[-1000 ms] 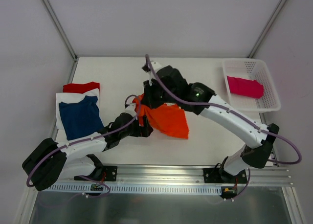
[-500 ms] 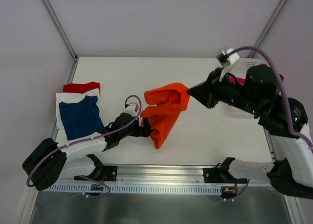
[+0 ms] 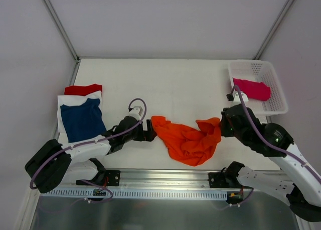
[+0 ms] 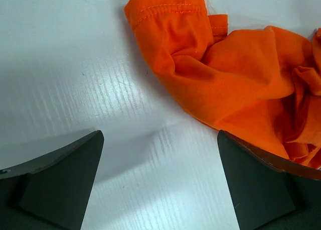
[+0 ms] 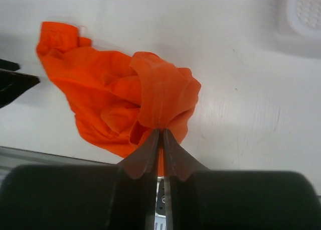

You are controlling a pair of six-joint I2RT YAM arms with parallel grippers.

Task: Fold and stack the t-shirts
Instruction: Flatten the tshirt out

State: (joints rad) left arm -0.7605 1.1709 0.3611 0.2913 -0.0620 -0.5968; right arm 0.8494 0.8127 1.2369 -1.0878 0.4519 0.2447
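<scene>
The orange t-shirt (image 3: 188, 139) lies crumpled on the white table near its front edge. My right gripper (image 3: 219, 125) is shut on its right end; in the right wrist view the cloth (image 5: 125, 97) is pinched between the jaws (image 5: 159, 134). My left gripper (image 3: 150, 130) is open and empty, just left of the shirt's left end; in the left wrist view a hemmed sleeve (image 4: 173, 16) lies ahead of the spread fingers (image 4: 65, 175). A navy t-shirt (image 3: 82, 120) lies folded on a white one (image 3: 64, 100), with a red one (image 3: 83, 89) behind. A magenta t-shirt (image 3: 251, 89) sits in the basket.
The white mesh basket (image 3: 271, 77) stands at the back right. The folded stack is at the table's left edge. A metal rail (image 3: 165, 177) runs along the near edge, by the arm bases.
My right gripper swung from the back centre out to the right, then down to the front right, pulling the orange shirt with it. My left gripper stayed open.
</scene>
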